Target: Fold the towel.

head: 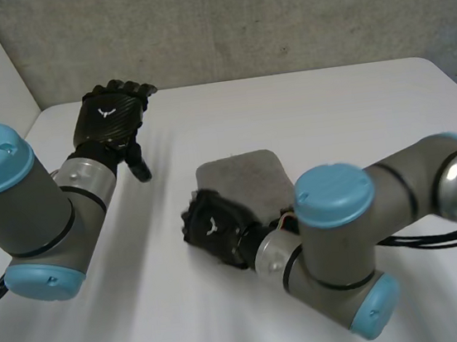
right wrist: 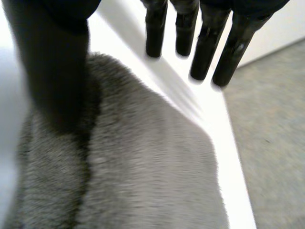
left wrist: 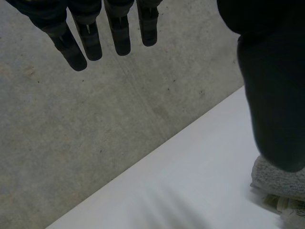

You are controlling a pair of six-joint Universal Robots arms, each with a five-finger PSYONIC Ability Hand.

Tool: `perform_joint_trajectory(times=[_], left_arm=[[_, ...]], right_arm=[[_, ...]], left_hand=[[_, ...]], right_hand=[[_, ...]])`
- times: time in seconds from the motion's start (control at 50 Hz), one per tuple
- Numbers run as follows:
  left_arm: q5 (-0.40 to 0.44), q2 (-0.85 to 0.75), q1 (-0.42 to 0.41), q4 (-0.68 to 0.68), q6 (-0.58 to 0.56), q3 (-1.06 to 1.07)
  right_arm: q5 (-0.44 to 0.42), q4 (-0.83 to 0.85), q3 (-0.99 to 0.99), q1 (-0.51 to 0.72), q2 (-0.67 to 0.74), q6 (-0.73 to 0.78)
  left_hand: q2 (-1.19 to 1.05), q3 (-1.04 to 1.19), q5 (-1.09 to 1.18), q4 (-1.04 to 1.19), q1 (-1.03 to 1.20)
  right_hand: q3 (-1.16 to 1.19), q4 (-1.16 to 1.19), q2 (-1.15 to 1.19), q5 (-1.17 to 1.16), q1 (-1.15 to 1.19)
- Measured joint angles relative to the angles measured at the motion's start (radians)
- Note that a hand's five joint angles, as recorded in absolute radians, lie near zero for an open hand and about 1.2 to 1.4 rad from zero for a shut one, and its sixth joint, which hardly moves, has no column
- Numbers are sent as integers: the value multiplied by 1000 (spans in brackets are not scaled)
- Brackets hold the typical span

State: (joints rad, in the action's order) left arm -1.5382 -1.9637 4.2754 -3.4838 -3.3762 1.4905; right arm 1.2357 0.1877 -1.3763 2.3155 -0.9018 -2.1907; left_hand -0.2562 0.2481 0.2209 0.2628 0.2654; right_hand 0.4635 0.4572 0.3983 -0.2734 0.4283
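Your folded grey towel (head: 242,178) lies mid-table, its rounded far edge clear. Your right hand (head: 212,225) is over the towel's near-left part, fingers (right wrist: 205,47) straight and parted, tips past the towel's edge above bare table (head: 330,117); the thumb is above a fold line. Your left hand (head: 109,119) is raised at the far left, well apart from the towel, fingers straight, holding nothing. There's wide bare table to the right.
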Motion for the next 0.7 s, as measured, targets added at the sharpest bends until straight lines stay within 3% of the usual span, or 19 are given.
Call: perform_joint_trajectory(times=[0.02,0.06,0.18,0.3,0.46,0.7], left_arm=[[0,0,-2,-1,0,0],[1,-1,-5,-3,1,-2],[1,-1,-20,-10,26,-18],[3,-15,-43,-11,104,-45],[4,-86,-96,-9,151,-78],[-2,-283,-176,-4,144,-115]], right_arm=[[3,2,-10,-10,-29,-36],[7,6,-25,-26,-71,-95],[23,5,-80,-108,-211,-371],[45,-43,-116,-206,-259,-544],[53,-119,-106,-298,-245,-633],[40,-130,11,-327,-82,-745]], left_hand=[[0,0,0,0,0],[0,0,0,0,0],[0,0,0,0,0],[0,0,0,0,0],[0,0,0,0,0],[0,0,0,0,0]], right_hand=[[-139,-126,-103,142,-117],[-206,-199,-147,215,-175],[-218,-202,-149,215,-192],[-218,-202,-149,215,-195],[-218,-202,-149,215,-195],[-218,-202,-149,215,-196]])
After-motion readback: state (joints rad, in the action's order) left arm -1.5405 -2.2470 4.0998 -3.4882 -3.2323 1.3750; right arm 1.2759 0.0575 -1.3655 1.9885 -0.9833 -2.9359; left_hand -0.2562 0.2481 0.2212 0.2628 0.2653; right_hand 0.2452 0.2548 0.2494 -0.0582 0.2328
